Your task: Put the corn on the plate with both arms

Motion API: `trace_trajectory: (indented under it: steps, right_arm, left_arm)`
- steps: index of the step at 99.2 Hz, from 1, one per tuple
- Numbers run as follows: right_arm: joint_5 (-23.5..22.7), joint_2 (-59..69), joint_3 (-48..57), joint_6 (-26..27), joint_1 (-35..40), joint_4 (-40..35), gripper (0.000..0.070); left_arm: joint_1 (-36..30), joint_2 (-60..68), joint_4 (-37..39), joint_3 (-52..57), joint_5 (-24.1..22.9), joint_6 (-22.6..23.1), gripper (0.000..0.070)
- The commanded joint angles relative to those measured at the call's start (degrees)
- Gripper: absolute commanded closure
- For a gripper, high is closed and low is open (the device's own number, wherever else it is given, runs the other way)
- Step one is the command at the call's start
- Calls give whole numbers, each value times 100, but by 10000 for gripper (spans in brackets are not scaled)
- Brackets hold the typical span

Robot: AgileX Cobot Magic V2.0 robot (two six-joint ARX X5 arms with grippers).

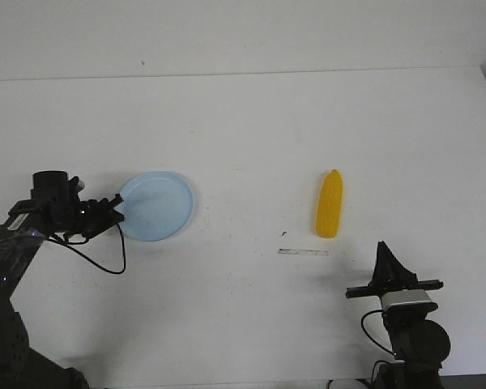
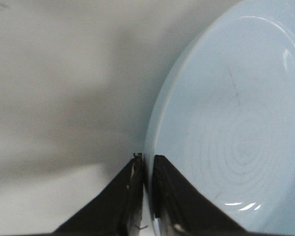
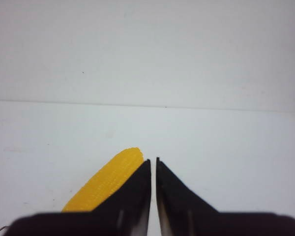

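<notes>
The pale blue plate point(image 1: 157, 206) lies on the white table at the left. My left gripper point(image 1: 117, 207) is shut on the plate's left rim; the left wrist view shows the rim point(image 2: 155, 129) pinched between the two black fingers point(image 2: 165, 189). The yellow corn point(image 1: 330, 204) lies on the table right of centre, tip pointing away. My right gripper point(image 1: 384, 253) is shut and empty, nearer to me than the corn and to its right. In the right wrist view the corn point(image 3: 107, 182) shows partly behind the gripper's point(image 3: 153, 160) fingers.
A thin clear strip point(image 1: 302, 252) lies on the table just in front of the corn, with a small dark speck point(image 1: 283, 232) close by. The table's far edge point(image 1: 243, 73) meets a pale wall. A black cable point(image 1: 105, 263) hangs from the left wrist.
</notes>
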Motion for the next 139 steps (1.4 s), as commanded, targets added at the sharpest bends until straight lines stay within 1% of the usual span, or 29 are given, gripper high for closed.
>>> trace_trajectory:
  steps: [1,23,32,47,57,76,91,94,102,106,139]
  right_arm:
    - [-13,0,-7,31,7,70,685]
    - [-15,0,-7,33,7,70,685]
    - [-13,0,-7,31,7,70,685]
    - [-13,0,-7,33,7,70,685]
    - [-13,0,-7,31,7,70,685]
    - [-13,0,-7,31,7,70,685]
    - [-13,0,-7,33,7,70,685]
    - [-13,0,-7,31,7,70,685]
    - [-13,0,-7,31,7,70,685]
    - [-13,0,-7,31,7,70,685]
    - [-13,0,-7,33,7,70,685]
  left_arm:
    - [-184,-101,15,72,116,-190,699]
    - [-1276,-116,149,72,96,-431,699]
    - [-1790,-114,275,72,-66,-522,699]
    - [-2509,-63,308,70,-461,-713,699]
    - [-2771,-46,319,61,-479,-774,699]
    - [-2903,-39,345,59,-511,-776,699]
    - [-2914,-33,354,59,-682,-673,694]
    - [-2914,-33,358,59,-708,-651,680]
    - [-2914,-33,352,59,-710,-612,596]
    - [-2922,-33,350,59,-708,-612,573]
    - [-3029,-225,330,59,-708,-610,572]
